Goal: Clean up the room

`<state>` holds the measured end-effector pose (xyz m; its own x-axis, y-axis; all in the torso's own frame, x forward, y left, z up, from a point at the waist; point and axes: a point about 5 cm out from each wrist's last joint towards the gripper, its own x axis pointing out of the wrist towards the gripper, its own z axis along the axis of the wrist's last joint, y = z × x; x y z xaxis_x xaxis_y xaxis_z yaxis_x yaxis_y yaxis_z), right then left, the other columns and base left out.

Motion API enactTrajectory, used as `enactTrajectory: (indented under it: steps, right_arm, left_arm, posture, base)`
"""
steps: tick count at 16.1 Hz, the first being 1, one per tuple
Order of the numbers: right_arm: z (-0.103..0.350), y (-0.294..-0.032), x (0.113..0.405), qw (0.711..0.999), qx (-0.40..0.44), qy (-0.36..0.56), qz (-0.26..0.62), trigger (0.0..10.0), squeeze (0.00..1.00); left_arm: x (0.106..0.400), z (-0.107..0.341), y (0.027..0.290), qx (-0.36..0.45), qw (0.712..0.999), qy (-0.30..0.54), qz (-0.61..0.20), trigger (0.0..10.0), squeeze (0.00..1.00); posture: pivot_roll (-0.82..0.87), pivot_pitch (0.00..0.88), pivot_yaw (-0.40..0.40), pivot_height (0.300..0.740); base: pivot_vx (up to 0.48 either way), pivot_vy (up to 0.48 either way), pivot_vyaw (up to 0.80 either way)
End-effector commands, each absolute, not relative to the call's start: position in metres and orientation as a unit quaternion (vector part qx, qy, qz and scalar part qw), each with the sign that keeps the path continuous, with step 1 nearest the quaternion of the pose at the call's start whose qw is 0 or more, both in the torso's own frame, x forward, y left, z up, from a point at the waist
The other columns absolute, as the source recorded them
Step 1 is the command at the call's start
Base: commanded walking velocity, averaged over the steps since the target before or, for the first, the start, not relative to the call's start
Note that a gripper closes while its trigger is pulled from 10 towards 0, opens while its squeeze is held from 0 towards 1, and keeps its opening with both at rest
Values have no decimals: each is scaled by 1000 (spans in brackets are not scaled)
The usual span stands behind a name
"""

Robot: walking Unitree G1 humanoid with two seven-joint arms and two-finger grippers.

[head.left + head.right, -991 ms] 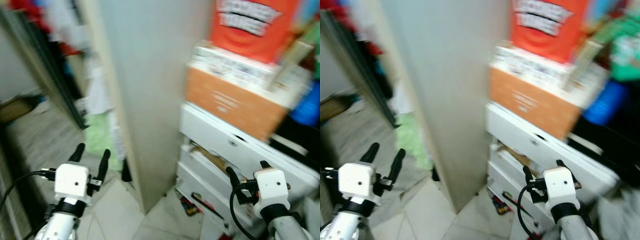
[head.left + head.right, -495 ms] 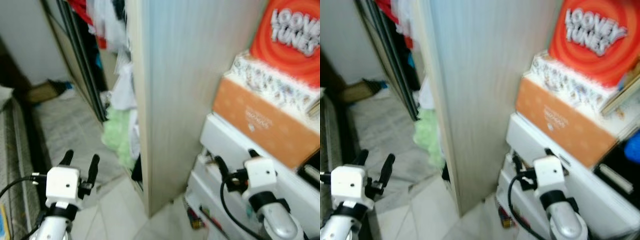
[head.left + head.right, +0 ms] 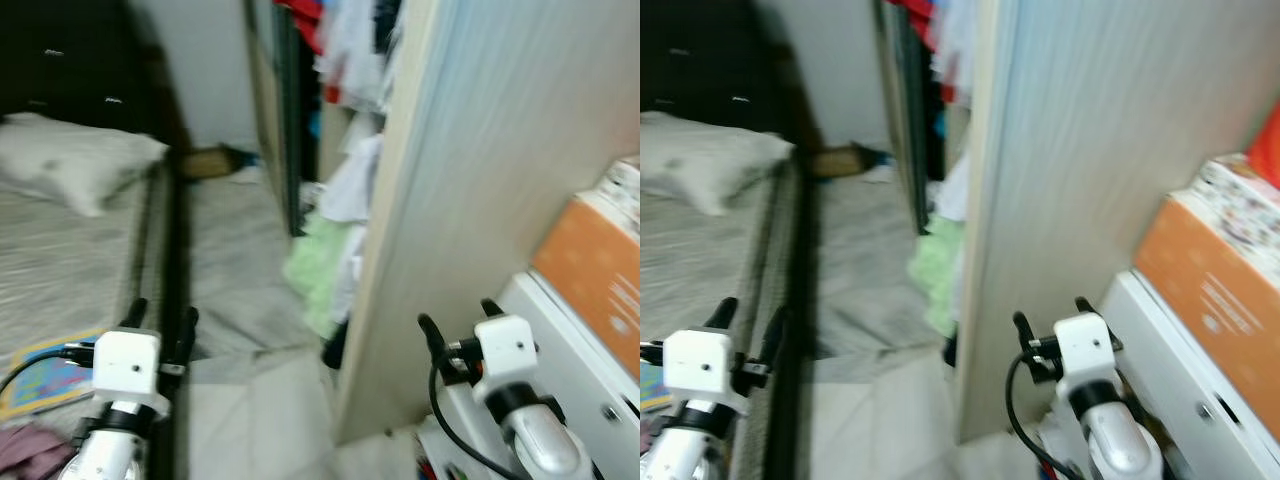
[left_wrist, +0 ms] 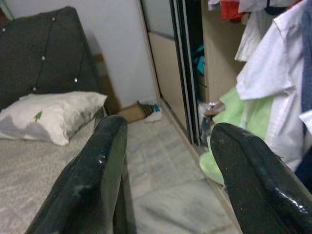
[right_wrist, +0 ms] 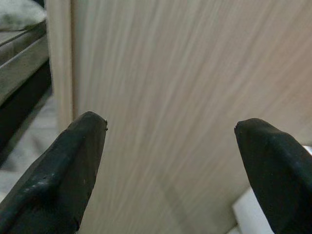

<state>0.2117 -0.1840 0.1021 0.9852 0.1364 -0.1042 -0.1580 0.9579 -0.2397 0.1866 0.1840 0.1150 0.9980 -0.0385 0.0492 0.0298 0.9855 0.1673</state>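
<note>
A home bedroom: a bed (image 3: 80, 230) with a pillow (image 3: 75, 165) beside an open wardrobe (image 3: 330, 120) of hanging clothes

Pale matt wood-grain wardrobe panel (image 5: 185, 97)

Two silver arms are tipped by white boxy wrist blocks. The left gripper (image 3: 160, 318) and right gripper (image 3: 458, 312) each carry two long black fingers; black cables loop beside both wrists.

Bed (image 3: 80, 230) newly visible (camera turned)
</note>
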Motion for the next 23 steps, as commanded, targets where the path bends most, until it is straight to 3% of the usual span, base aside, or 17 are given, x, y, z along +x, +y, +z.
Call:
enactTrajectory:
  steps: [1,13,23]
  right_arm:
    - [105,-186,212,989,-124,37,68,10000,0]
    - [107,-182,209,989,-122,40,79,10000,0]
    - [106,-181,212,989,-115,43,79,10000,0]
  left_arm:
    - [186,115,184,84,996,-26,-22,10000,0]
    - [182,106,185,87,996,-17,-29,10000,0]
    - [188,104,187,103,995,-4,-12,10000,0]
  posture:
    - [-32,34,-32,740]
    - [-30,50,-36,740]
    - [-30,43,-35,740]
  base:
    - [0,0,800]
    - [0,0,800]
    - [0,0,0]
